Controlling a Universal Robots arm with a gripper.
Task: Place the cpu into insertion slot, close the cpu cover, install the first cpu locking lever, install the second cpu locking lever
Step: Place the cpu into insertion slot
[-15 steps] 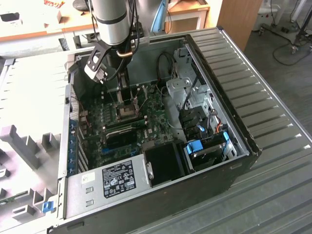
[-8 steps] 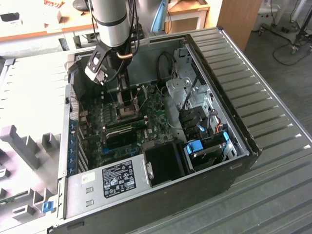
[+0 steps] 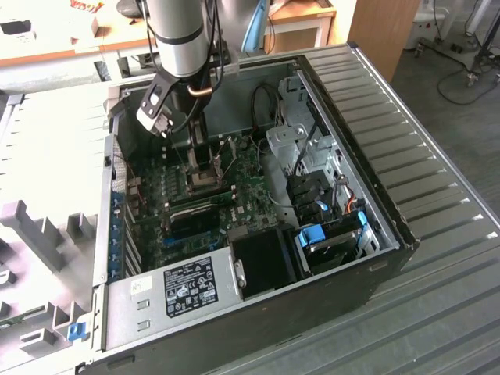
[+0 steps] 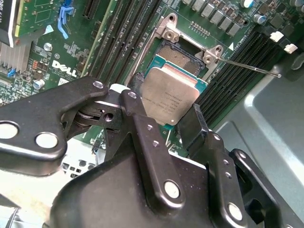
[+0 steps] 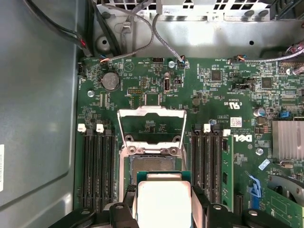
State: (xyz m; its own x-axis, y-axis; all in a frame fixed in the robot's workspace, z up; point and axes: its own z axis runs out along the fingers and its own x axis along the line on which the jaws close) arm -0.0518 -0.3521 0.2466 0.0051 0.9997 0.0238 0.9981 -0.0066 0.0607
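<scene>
One cpu (image 5: 164,205), one insertion slot (image 5: 152,164), one cpu cover (image 5: 152,110) and one gripper (image 5: 164,192) are counted. Two banks of memory slots (image 5: 97,166), one round battery (image 5: 110,80), one finned heatsink (image 5: 287,140) and one computer case (image 3: 312,297) are seen.

My arm (image 3: 176,35) reaches down into an open computer case (image 3: 312,312) lying on a ribbed metal table (image 3: 437,156), my gripper (image 3: 201,156) poised just above the slot (image 3: 208,184) on the green board (image 3: 168,211), a grey power supply (image 3: 187,285) at the case's near end.
</scene>
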